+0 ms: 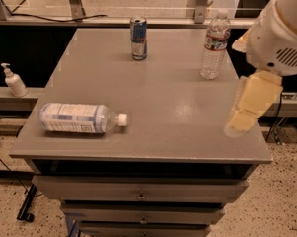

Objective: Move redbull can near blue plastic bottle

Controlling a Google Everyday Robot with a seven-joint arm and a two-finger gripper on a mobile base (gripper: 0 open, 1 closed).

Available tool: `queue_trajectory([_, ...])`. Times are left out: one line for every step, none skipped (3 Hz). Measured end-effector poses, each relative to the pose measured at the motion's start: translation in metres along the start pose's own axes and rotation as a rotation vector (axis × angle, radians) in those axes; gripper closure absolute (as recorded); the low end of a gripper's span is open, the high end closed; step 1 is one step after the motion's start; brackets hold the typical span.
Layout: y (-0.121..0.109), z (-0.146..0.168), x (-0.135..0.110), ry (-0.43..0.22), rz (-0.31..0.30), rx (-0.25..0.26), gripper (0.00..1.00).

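The redbull can (138, 37), blue and silver, stands upright at the far middle of the grey table (163, 107). The blue plastic bottle (79, 118) lies on its side near the front left edge, with its white cap pointing right. The two are far apart. My gripper (245, 113), cream-coloured below the white arm housing (281, 31), hangs over the table's right front edge. It is far from the can and holds nothing that I can see.
A clear bottle with a red-and-white label (214, 46) stands upright at the far right of the table. A small white pump bottle (13, 81) stands on a ledge to the left, off the table. Drawers (140, 195) sit under the tabletop.
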State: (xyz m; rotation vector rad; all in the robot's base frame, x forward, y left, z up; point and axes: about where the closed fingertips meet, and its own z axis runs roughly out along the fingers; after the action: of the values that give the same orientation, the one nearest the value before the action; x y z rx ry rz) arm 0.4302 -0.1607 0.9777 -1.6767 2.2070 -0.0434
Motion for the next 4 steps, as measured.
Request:
queue_trajectory([0.022,0.03,-0.057,-0.09,0.021,-0.042,0.0])
queue_trajectory([0.032,0.064,-0.117,-0.217,0.01,-0.055,0.0])
queue_trajectory([0.021,0.059,-0.129,-0.26,0.012,-0.005,0.0])
queue_trajectory([0.021,0.059,-0.129,-0.26,0.012,-0.004,0.0])
